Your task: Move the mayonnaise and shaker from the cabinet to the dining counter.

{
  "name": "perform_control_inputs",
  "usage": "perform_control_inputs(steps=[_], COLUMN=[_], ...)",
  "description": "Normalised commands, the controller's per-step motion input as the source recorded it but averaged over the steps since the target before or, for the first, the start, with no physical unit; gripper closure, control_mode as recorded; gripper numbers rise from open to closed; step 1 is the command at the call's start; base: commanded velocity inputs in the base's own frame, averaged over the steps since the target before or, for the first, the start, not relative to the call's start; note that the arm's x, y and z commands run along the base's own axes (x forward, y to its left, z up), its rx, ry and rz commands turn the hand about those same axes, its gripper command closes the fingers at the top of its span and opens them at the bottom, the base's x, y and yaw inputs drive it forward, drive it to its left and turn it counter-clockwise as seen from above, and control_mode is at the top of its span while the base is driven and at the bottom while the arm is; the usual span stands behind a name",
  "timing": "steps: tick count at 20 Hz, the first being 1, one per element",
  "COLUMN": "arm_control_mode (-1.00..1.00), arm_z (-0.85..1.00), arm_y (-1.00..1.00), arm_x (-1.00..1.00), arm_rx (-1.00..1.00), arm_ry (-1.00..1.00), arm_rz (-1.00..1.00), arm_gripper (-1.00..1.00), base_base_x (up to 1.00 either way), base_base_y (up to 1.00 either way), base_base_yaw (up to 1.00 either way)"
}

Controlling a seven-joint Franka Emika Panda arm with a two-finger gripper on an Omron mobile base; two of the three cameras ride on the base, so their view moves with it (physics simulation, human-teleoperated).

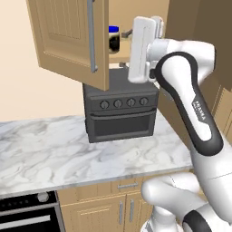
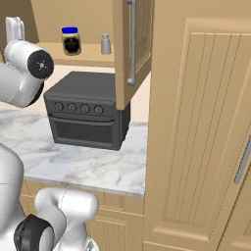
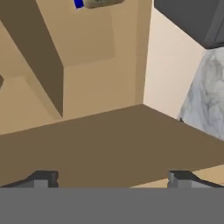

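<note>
The mayonnaise [image 2: 71, 41], a squat jar with a blue lid and a dark label, stands on the shelf of the open cabinet [image 2: 88, 60]. The small pale shaker [image 2: 105, 44] stands just to its right, apart from it. In the left base view the mayonnaise [image 1: 113, 40] shows behind the open door, with my white hand [image 1: 145, 47] raised right beside it at shelf height. My gripper [image 3: 113, 180] is open, with nothing between its dark fingertips [image 3: 41, 179]. In the hand view the mayonnaise [image 3: 100, 2] sits at the top edge. The dining counter is out of view.
A dark countertop oven [image 1: 120, 108] stands on the marble wall counter [image 1: 54, 154], directly under the cabinet. The cabinet's open door [image 1: 68, 36] juts out at the left with its long metal handle. A tall wooden pantry [image 2: 201, 127] stands at the right. A black stove [image 1: 27, 213] sits at the lower left.
</note>
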Motion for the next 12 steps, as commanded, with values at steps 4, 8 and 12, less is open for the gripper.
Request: perform_control_inputs(steps=[4, 8, 12], arm_control_mode=[-1.00, -1.00, -1.00], arm_z=[-0.16, -0.08, -0.09], arm_y=[0.23, 0.11, 0.11], arm_x=[0.25, 0.30, 0.23], arm_rx=[-0.14, -0.12, -0.13], arm_ry=[-0.11, -0.13, -0.18], arm_rz=[0.18, 0.11, 0.14], arm_gripper=[-1.00, -1.00, -1.00], base_base_x=[0.00, 0.00, 0.00], base_base_y=[0.00, 0.00, 0.00], base_base_yaw=[0.00, 0.00, 0.00])
